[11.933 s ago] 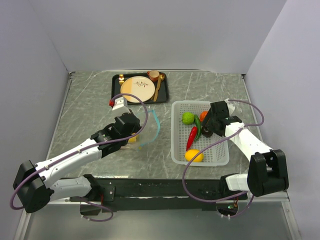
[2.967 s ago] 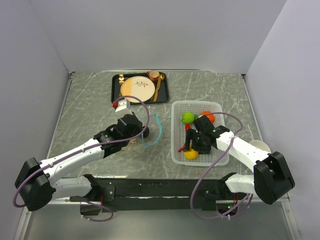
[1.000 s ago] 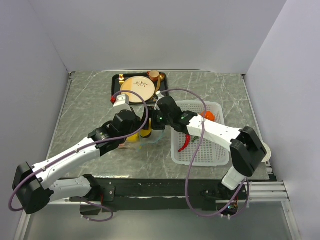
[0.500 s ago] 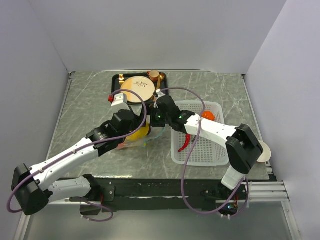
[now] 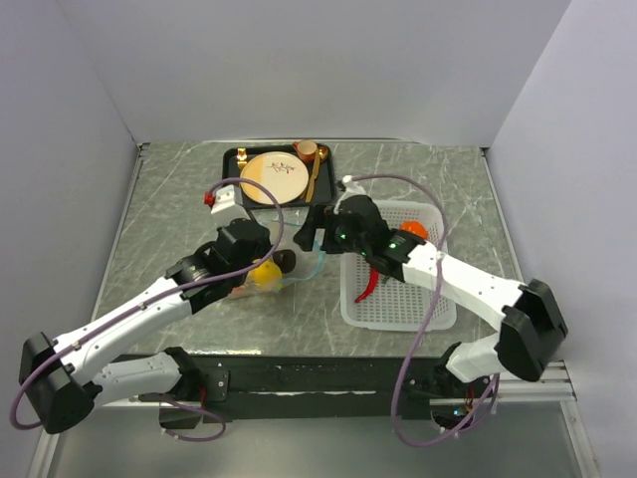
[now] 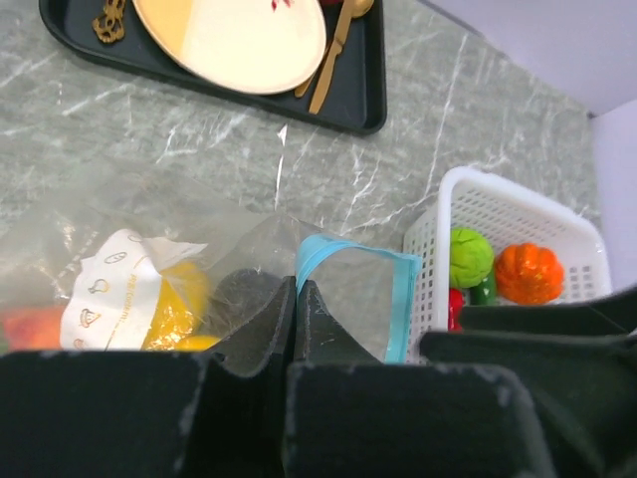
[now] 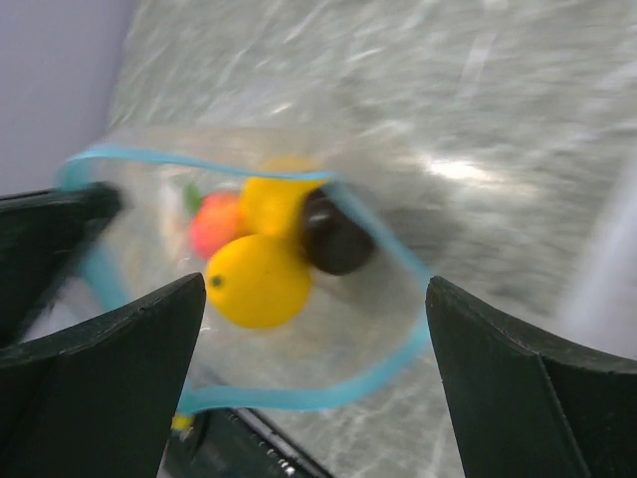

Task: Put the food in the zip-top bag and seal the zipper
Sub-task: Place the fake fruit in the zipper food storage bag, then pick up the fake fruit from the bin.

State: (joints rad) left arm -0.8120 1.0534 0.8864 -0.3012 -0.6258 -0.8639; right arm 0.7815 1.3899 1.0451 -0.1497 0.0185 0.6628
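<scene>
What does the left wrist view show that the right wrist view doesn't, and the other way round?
Left wrist only: the black tray with its plate, the white basket holding a lime, and a white label. Right wrist only: the blue strip forming a full open loop. Both: the clear bag with a yellow lemon inside.

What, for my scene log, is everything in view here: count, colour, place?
zip-top bag: 1, clear, table centre, mouth open
zipper: 1, light blue, along bag's edge
lemons: 2, yellow, inside bag
peach: 1, orange-red, inside bag
basket: 1, white, right of bag
lime: 1, green, in basket
orange fruit: 1, in basket
red chili: 1, in basket
tray: 1, black, table's back
plate: 1, cream-and-tan, on tray
spoon: 1, gold, on tray
cup: 1, brown, on tray
table: 1, grey marble
left gripper: black, shut on bag
right gripper: black, open, over bag mouth
</scene>
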